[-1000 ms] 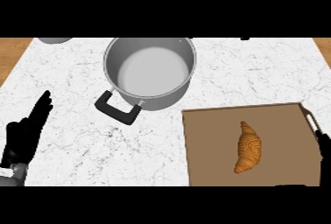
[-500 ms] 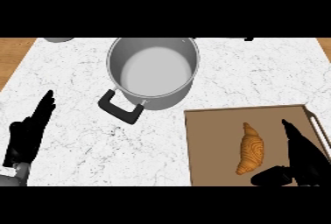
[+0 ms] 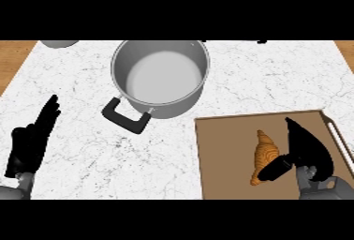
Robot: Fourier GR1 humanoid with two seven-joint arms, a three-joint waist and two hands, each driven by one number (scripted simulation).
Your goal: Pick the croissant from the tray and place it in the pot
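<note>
Right hand (image 3: 310, 155): low over the right part of the tray (image 3: 224, 159), open. Fingers stretched nearly straight, thumb angled in toward the lower end of the croissant (image 3: 265, 151). Nothing held yet. Cannot tell from this steep view whether the thumb touches the pastry or only overlaps it.

Croissant: on the tray, right of centre, long axis running away from the robot, pointed tip farthest out. Lies just left of the fingers and roughly parallel to them, which probably explains the side-on approach: fingers on one flank, thumb on the other, ready to pinch across the narrow width.

Tray: flat on the counter (image 3: 83, 93) at the view's lower right, inside the right arm's reach.

Pot (image 3: 160, 77): up and left of the tray, rim near the tray's far left corner, mouth open, no lid, nothing inside. Black handle (image 3: 128, 117) points down-left, away from the tray, so out of the likely carry path.

Left hand (image 3: 31, 143): resting open at the left edge, well apart from pot and tray.

Judged step: pre-grasp. Next calls for closing, lifting, then moving up-left over the rim.
</note>
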